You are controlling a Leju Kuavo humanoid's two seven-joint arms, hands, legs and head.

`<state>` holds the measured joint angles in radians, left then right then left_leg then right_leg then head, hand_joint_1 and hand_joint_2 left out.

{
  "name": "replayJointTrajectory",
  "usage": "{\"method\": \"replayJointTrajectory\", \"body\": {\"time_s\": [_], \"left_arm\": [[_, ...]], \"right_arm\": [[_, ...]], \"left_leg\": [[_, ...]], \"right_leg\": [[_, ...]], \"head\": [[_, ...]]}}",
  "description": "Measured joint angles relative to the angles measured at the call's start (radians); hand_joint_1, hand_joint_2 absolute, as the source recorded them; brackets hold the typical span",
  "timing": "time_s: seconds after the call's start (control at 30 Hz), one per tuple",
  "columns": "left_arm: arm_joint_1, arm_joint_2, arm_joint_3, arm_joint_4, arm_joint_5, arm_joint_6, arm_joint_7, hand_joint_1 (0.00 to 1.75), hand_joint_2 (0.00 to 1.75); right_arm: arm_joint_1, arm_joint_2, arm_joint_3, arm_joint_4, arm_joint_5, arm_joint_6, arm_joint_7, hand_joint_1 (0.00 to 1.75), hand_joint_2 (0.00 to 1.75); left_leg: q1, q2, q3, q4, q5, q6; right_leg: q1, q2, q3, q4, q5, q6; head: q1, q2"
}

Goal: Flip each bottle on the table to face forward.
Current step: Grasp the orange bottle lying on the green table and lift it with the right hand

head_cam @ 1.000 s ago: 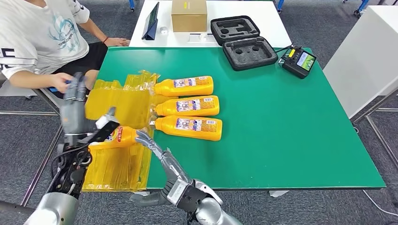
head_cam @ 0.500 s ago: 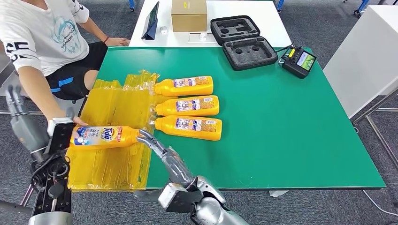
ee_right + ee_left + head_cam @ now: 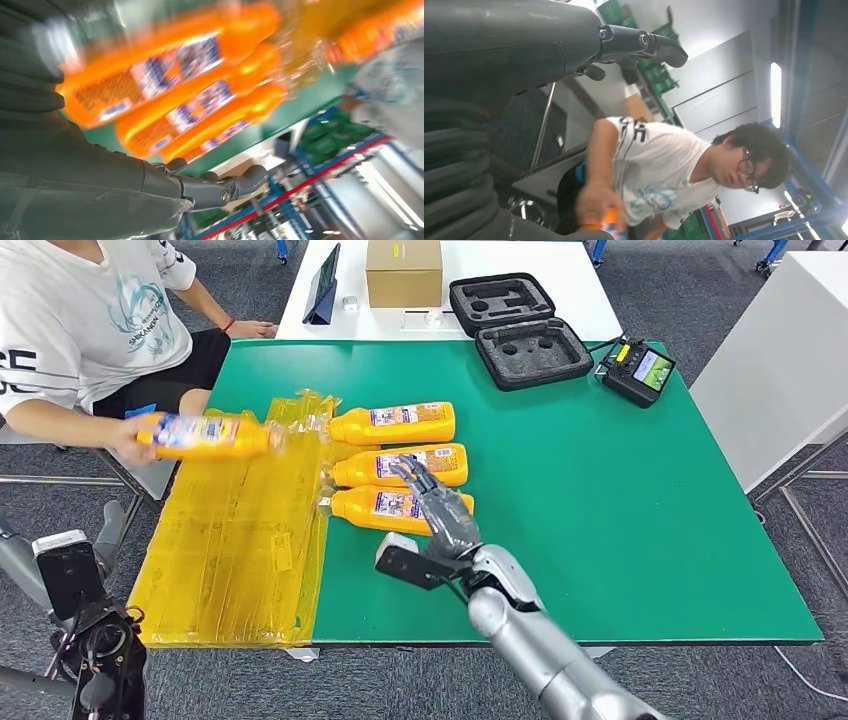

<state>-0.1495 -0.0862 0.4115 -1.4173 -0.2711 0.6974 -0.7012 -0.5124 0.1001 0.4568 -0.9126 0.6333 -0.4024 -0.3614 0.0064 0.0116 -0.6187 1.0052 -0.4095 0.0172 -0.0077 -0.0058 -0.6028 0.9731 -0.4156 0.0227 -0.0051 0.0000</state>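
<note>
- Head view: right hand (image 3: 437, 502), fingers spread and empty, hovers over nearest bottle (image 3: 402, 511).
- Advise gripping mid-body before rolling.
- Left hand (image 3: 644, 45): empty, fingers apart.

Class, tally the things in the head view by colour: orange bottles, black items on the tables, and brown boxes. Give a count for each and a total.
Orange bottles: 4, three on the table, one in the person's hand
Black items: 3, foam case, controller, tablet
Brown boxes: 1
Total: 8

Glossy plastic bottles (image 3: 400, 468); crinkled shiny film (image 3: 240, 540); matt green table (image 3: 620, 500)
</note>
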Motion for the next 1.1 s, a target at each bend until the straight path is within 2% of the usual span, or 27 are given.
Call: {"method": "replayJointTrajectory", "body": {"time_s": [0.27, 0.5, 0.8, 1.1], "left_arm": [[0.013, 0.0, -0.05, 0.027, 0.039, 0.0, 0.0, 0.0, 1.75], [0.005, 0.0, -0.073, 0.066, 0.049, 0.0, 0.0, 0.0, 1.75], [-0.002, 0.0, -0.085, 0.1, 0.055, 0.0, 0.0, 0.0, 1.75], [-0.012, 0.0, -0.086, 0.123, 0.057, 0.0, 0.0, 0.0, 1.75]], "right_arm": [[-0.123, 0.025, -0.024, 0.215, 0.055, 0.015, 0.048, 0.0, 1.75], [-0.177, 0.057, -0.023, 0.344, 0.09, 0.067, 0.105, 0.0, 1.75], [-0.199, 0.076, -0.022, 0.418, 0.1, 0.1, 0.126, 0.0, 1.75], [-0.22, 0.089, -0.019, 0.477, 0.117, 0.181, 0.198, 0.0, 1.75]], "left_leg": [[0.0, 0.0, 0.0, 0.0, 0.0, 0.0], [0.0, 0.0, 0.0, 0.0, 0.0, 0.0], [0.0, 0.0, 0.0, 0.0, 0.0, 0.0], [0.0, 0.0, 0.0, 0.0, 0.0, 0.0]], "right_leg": [[0.0, 0.0, 0.0, 0.0, 0.0, 0.0], [0.0, 0.0, 0.0, 0.0, 0.0, 0.0], [0.0, 0.0, 0.0, 0.0, 0.0, 0.0], [0.0, 0.0, 0.0, 0.0, 0.0, 0.0]], "head": [[0.0, 0.0], [0.0, 0.0], [0.0, 0.0], [0.0, 0.0]]}}
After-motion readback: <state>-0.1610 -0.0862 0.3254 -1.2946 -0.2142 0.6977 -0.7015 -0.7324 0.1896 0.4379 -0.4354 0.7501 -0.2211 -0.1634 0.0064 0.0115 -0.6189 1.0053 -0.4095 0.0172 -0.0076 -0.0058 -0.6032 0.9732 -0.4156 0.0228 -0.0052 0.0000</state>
